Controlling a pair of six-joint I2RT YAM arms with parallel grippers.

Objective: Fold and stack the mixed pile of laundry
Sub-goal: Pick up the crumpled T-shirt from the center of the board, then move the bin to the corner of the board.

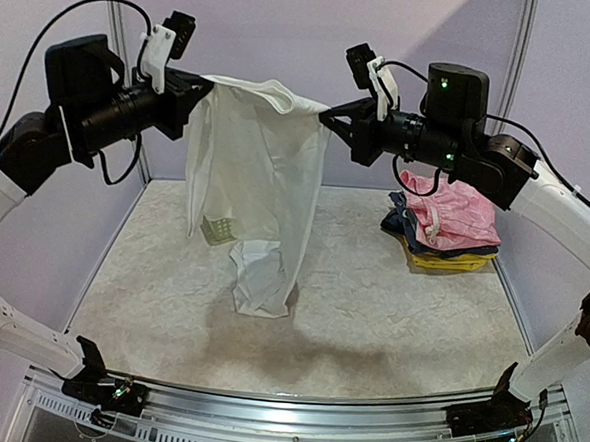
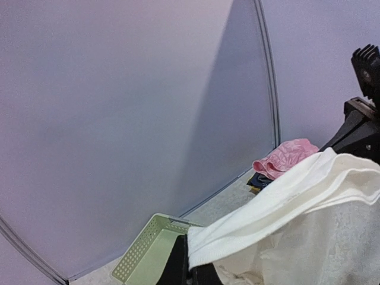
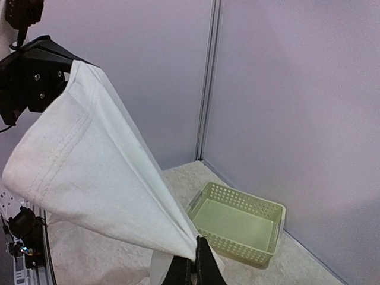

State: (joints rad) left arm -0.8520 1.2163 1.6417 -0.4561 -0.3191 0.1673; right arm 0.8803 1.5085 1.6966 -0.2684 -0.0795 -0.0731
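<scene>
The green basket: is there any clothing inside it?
No, the right wrist view shows the basket with a bare bottom.

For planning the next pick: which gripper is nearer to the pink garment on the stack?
Right. The right gripper, holding the white garment, is above and left of the pink garment; the left gripper grips the garment's other corner, farther left.

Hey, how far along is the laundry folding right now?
Done: the pink piece lies on top of the dark blue and yellow stack. In hand: the left gripper and right gripper hold the white garment spread in the air between them. Left: folding it and adding it to the stack.
</scene>
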